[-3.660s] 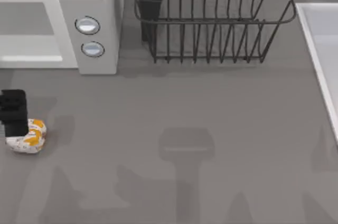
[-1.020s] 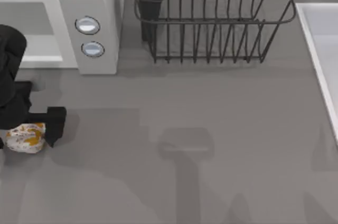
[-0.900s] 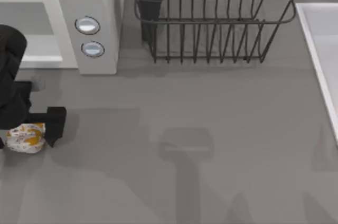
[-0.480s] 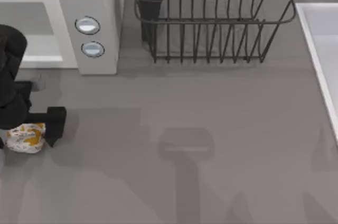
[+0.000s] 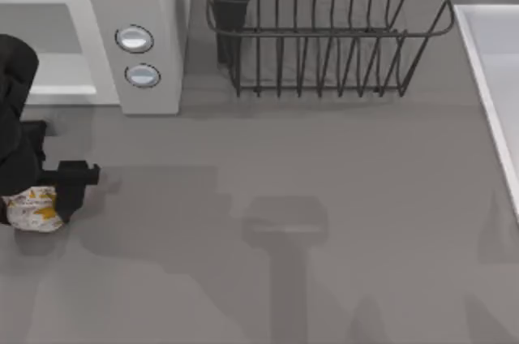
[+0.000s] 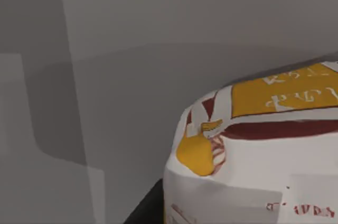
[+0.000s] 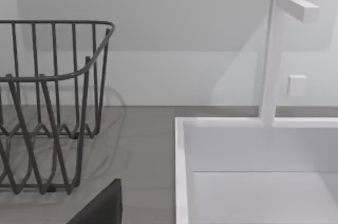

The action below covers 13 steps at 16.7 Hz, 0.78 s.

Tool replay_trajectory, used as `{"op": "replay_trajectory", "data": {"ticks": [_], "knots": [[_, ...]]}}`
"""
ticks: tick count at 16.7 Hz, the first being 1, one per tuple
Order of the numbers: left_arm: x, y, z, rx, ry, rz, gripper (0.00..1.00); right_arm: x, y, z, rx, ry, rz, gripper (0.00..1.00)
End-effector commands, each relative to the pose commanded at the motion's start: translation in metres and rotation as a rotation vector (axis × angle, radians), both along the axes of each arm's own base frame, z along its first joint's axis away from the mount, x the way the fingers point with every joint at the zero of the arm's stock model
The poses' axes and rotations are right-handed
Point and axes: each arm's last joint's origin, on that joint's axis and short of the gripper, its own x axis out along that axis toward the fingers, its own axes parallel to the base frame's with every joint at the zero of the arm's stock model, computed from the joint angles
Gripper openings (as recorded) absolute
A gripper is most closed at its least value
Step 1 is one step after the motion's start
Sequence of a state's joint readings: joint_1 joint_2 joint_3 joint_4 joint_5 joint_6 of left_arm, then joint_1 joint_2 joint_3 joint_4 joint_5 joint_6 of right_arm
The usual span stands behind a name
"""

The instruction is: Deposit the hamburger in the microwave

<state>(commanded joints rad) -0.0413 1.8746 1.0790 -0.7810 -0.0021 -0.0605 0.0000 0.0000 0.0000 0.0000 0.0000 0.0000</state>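
- The left end effector (image 5: 36, 198) sits at the far left of the desk (image 5: 324, 198), in front of the microwave (image 5: 122, 36).
- Its dark fingers (image 5: 77, 175) are closed in around the hamburger (image 5: 32, 210), one finger on the side toward the desk's middle and the rest of the arm crossing above it; the hamburger appears held between them, though the contact itself is partly hidden.
- The hamburger lies directly under the left end effector, on or just above the desk surface; I cannot tell which.
- In the left wrist view the hamburger (image 6: 253, 155) is very close: a white wrapper with an orange-yellow panel carrying white lettering, a dark red band, and small red print near the lower edge. None of this writing can be read.
- The microwave stands behind the left end effector, its grey cavity open toward it and two round knobs (image 5: 134, 38) on the panel, off to the side toward the desk's middle.
- A dark wire dish rack (image 5: 324, 27) stands well away from the left end effector, past the microwave.
- The right wrist view shows the dish rack (image 7: 47, 102) and a white sink (image 7: 253, 171) with a white faucet (image 7: 274, 55).
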Motion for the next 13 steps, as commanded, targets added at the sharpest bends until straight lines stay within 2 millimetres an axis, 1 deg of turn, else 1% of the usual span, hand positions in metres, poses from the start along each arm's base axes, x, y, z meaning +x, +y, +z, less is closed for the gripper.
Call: {"op": "replay_trajectory", "data": {"ticks": [2, 5, 7, 9, 13], "knots": [[-0.001, 0.012, 0.016, 0.018, -0.010, 0.042, 0.00, 0.000, 0.000, 0.000, 0.000, 0.000, 0.000, 1.00], [-0.016, 0.038, 0.035, 0.056, 0.070, 0.121, 0.00, 0.000, 0.000, 0.000, 0.000, 0.000, 0.000, 1.00], [-0.023, 0.043, 0.045, 0.062, 0.135, 0.134, 0.00, 0.000, 0.000, 0.000, 0.000, 0.000, 0.000, 1.00], [-0.021, 0.036, 0.056, 0.049, 0.152, 0.109, 0.00, 0.000, 0.000, 0.000, 0.000, 0.000, 0.000, 1.00], [-0.005, 0.004, 0.083, 0.005, 0.052, 0.009, 0.00, 0.000, 0.000, 0.000, 0.000, 0.000, 0.000, 1.00]]}}
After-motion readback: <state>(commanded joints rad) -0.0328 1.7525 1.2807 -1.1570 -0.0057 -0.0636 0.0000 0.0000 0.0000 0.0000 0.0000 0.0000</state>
